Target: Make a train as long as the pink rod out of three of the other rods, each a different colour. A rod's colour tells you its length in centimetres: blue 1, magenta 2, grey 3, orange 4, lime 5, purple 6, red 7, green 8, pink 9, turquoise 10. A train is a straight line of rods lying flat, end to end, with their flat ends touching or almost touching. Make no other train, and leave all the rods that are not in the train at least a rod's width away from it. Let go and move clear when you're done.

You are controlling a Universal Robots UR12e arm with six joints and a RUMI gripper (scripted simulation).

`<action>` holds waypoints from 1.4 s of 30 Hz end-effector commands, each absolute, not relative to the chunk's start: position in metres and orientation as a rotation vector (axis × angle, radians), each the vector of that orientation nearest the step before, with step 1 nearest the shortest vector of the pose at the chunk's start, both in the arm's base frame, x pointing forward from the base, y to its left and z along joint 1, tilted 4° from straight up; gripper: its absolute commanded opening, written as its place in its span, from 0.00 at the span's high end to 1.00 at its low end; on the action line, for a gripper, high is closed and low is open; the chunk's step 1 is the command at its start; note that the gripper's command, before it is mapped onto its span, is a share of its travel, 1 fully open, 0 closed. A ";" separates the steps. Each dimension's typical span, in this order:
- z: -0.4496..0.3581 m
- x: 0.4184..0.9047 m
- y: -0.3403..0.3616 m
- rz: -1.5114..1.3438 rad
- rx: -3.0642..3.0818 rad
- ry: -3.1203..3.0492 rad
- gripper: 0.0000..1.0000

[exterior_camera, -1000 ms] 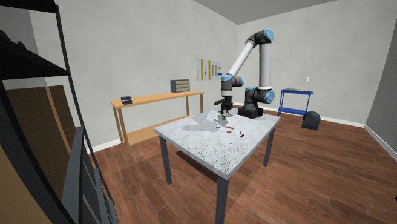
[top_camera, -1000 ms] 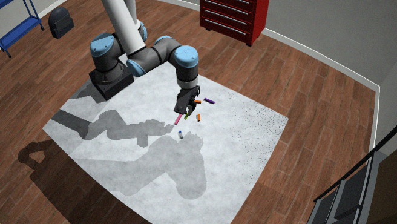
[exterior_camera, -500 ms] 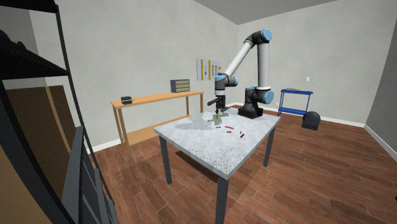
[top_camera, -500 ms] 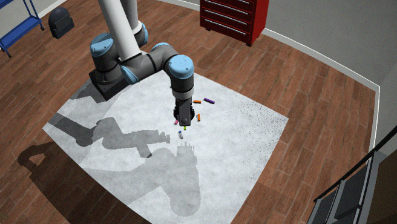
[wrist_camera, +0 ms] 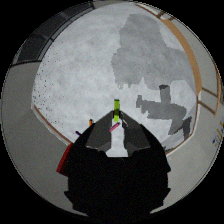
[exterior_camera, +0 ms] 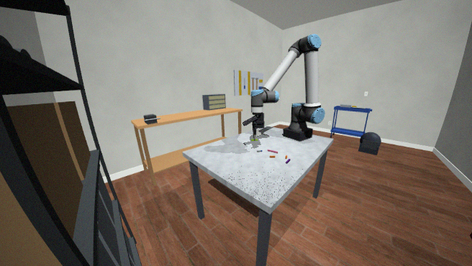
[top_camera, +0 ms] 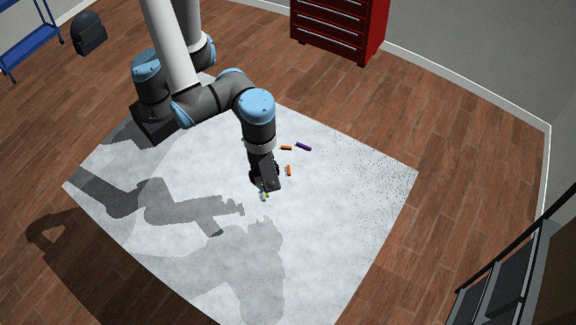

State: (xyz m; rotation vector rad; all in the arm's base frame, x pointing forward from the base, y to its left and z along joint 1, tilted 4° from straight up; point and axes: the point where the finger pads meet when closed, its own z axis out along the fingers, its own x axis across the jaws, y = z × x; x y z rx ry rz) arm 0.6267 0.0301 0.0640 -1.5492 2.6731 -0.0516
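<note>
My gripper [top_camera: 266,190] is shut on a lime rod [top_camera: 266,193], seen sticking out past the fingertips in the wrist view [wrist_camera: 116,110]. It hangs over the middle of the white table top, and also shows in the exterior view [exterior_camera: 255,138]. The pink rod [exterior_camera: 272,151] lies flat on the table; in the wrist view a pink piece [wrist_camera: 115,127] shows between my fingers, below them. A small grey rod with a blue one [top_camera: 262,197] lies just by the gripper. Two orange rods [top_camera: 285,148] [top_camera: 288,169] and a purple rod [top_camera: 303,146] lie further right.
The arm's base [top_camera: 151,119] stands on the table's back left corner. A red drawer cabinet [top_camera: 338,24], a blue cart [exterior_camera: 350,120] and a wooden bench [exterior_camera: 187,116] stand on the floor around the table.
</note>
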 end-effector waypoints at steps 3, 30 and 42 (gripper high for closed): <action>0.065 0.629 0.027 -0.053 -1.589 2.649 1.00; 0.049 0.630 0.026 -0.053 -1.590 2.648 1.00; 0.002 0.633 0.026 -0.053 -1.590 2.648 1.00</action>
